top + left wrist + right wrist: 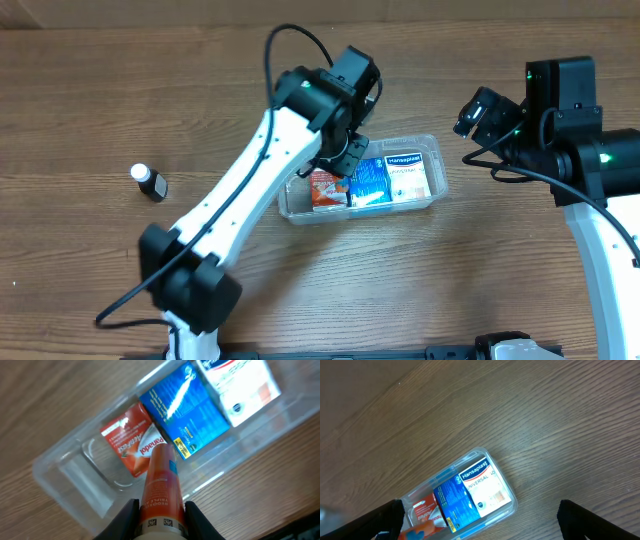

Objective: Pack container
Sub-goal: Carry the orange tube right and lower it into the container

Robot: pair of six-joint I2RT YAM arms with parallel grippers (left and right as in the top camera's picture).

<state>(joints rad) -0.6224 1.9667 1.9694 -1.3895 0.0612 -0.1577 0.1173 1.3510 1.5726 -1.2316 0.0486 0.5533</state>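
Roughly mid-desk, the container (294,204) lies long axis left-right, right end angled back, holding a Panadol box (131,440), blue box (182,410) and Hansaplast box (405,172). The left gripper (161,511) clenches an orange tube (161,482) over the Panadol box; the right gripper (480,517) gapes, well apart. A small bottle (150,181) sits near the left edge.

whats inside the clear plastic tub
In the clear plastic tub: a red Panadol box, a blue box, a white Hansaplast box. The orange tube in the left pincer hides part of the red one.
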